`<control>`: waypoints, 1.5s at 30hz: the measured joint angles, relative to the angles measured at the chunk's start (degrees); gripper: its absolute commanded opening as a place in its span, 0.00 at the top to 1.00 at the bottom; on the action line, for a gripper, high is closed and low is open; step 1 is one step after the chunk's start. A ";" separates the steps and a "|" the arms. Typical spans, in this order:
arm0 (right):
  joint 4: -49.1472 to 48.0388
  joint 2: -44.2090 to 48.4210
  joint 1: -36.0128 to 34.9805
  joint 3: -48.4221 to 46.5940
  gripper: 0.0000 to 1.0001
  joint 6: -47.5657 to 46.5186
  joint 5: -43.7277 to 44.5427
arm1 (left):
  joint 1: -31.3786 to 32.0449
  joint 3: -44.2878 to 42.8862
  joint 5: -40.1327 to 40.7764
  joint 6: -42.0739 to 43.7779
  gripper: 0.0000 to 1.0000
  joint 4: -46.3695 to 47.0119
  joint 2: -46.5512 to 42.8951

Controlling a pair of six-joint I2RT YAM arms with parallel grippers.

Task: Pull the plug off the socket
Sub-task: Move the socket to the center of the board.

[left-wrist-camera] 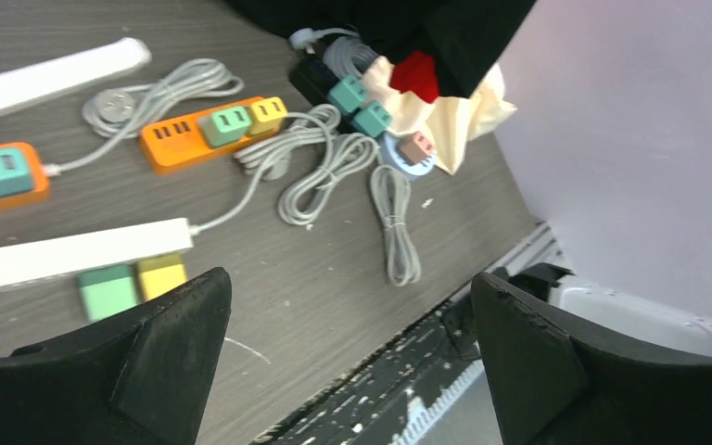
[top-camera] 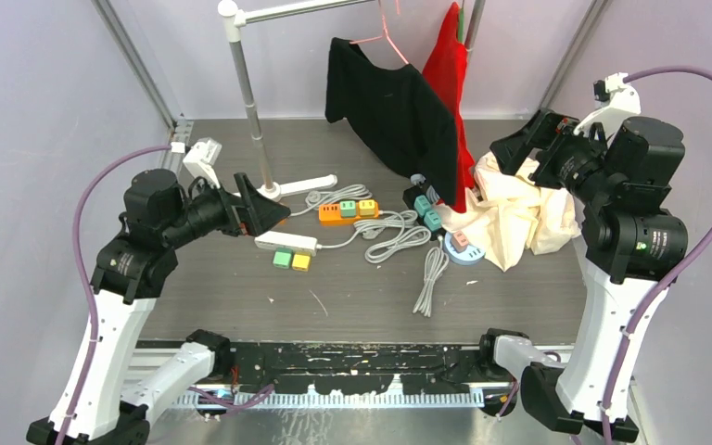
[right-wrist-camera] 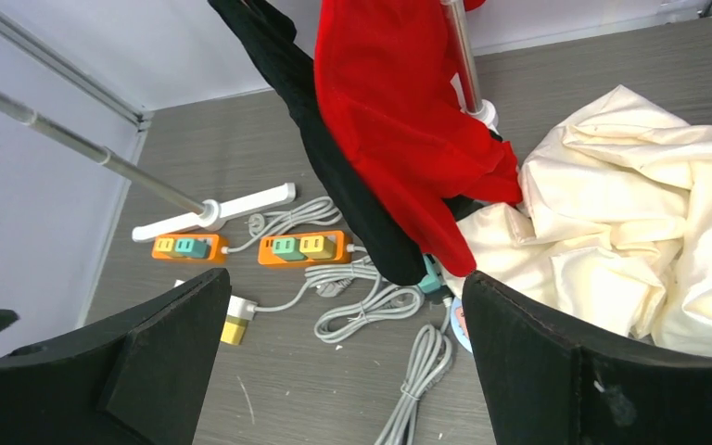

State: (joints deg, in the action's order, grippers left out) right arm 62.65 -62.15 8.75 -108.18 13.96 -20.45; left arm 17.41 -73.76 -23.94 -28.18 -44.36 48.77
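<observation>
- Green plug (left-wrist-camera: 107,290) and yellow plug (left-wrist-camera: 160,274), side by side in the white power strip (left-wrist-camera: 83,252), left of worktop (top-camera: 241,306) centre; likely light, rigid, smooth: pinch across the body
- Strip probably slides unless braced
- Left gripper (top-camera: 260,213) near it, jaws released; right gripper (right-wrist-camera: 345,287) likewise, above cream cloth (top-camera: 519,218)
- Dark grained worktop, cords (top-camera: 399,243) strewn

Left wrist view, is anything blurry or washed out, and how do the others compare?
Left wrist: slightly soft throughout, the tool fingers dark and featureless; top external: even light, faint shadows, glare on the metal plate; right wrist: sharp, cream cloth bright, black garment without detail.
</observation>
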 measured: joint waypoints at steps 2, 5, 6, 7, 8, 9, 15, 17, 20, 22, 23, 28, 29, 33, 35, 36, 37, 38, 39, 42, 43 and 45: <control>0.00 0.00 0.31 -0.04 0.00 0.61 -1.11 | 0.11 1.88 -1.75 -1.99 0.01 2.25 -0.66; 0.00 0.00 0.48 -0.02 0.00 0.70 -4.28 | 0.13 5.64 -4.98 -6.67 0.00 8.22 -2.08; -0.04 0.02 0.48 0.17 0.00 0.07 -5.84 | 0.15 6.86 -5.88 -8.37 0.00 10.23 -2.45; -0.09 0.15 0.48 0.55 0.00 -0.70 -7.58 | 0.17 8.74 -6.99 -10.80 0.00 13.64 -2.95; -0.07 0.31 0.48 1.05 0.00 -1.90 -9.16 | 0.17 10.38 -7.85 -12.72 0.02 16.09 -3.23; 0.00 0.70 0.48 2.23 0.00 -4.50 -11.91 | 0.20 12.68 -8.96 -15.56 0.03 19.23 -3.45; 3.87 2.05 0.48 9.53 0.00 -18.91 -23.37 | 6.21 14.58 -5.92 -18.40 0.04 21.44 -0.92; 5.57 2.19 0.48 12.41 0.00 -23.76 -27.52 | 18.03 10.93 2.73 -14.60 0.03 17.59 2.40; 6.32 2.19 0.48 16.68 0.00 -27.89 -31.10 | 34.62 4.83 14.16 -9.09 0.03 14.49 8.70; 5.51 2.23 0.48 20.20 0.00 -28.74 -31.69 | 41.90 2.99 20.09 -6.47 0.04 14.69 12.31; 4.46 2.32 0.55 22.32 0.00 -28.72 -31.65 | 43.74 3.23 21.92 -5.79 0.05 15.41 13.60; -1.70 2.97 1.60 34.18 0.00 -26.88 -29.73 | 44.89 10.84 25.75 -9.20 0.18 24.30 19.12; -3.04 3.04 1.88 36.50 0.00 -26.34 -29.20 | 44.89 11.61 26.16 -10.45 0.22 25.16 21.27; -8.02 3.32 3.04 43.93 0.00 -24.57 -27.85 | 45.09 10.67 27.17 -14.84 0.28 27.26 33.62; -11.15 3.43 3.89 47.21 0.00 -23.41 -27.43 | 45.64 8.35 27.69 -15.98 0.28 26.38 39.43; -12.59 3.48 4.31 48.54 0.00 -22.93 -27.30 | 46.16 6.32 28.55 -16.41 0.28 25.59 42.66; -13.46 3.48 4.63 49.44 0.00 -22.60 -27.12 | 46.77 4.48 29.42 -16.55 0.28 24.94 45.09; -14.34 3.48 5.01 50.29 0.00 -22.34 -26.73 | 47.65 1.90 30.62 -16.57 0.28 24.09 47.93; -14.97 3.48 5.27 50.77 0.00 -22.16 -26.18 | 48.41 0.13 31.54 -16.57 0.28 23.78 49.92; -16.44 3.56 5.55 51.30 0.00 -21.99 -24.02 | 50.62 -4.74 33.22 -16.44 0.31 22.86 54.84; -16.76 3.63 5.60 51.36 0.00 -21.97 -23.32 | 51.12 -6.08 33.44 -16.37 0.31 22.75 56.19; -17.31 3.67 5.60 51.49 0.01 -21.97 -22.10 | 51.98 -7.98 33.59 -15.89 0.32 22.67 58.51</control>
State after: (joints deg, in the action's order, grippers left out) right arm 45.34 -58.48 14.35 -56.69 -8.01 -42.54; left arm 69.38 -81.73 9.65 -44.07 -21.69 107.28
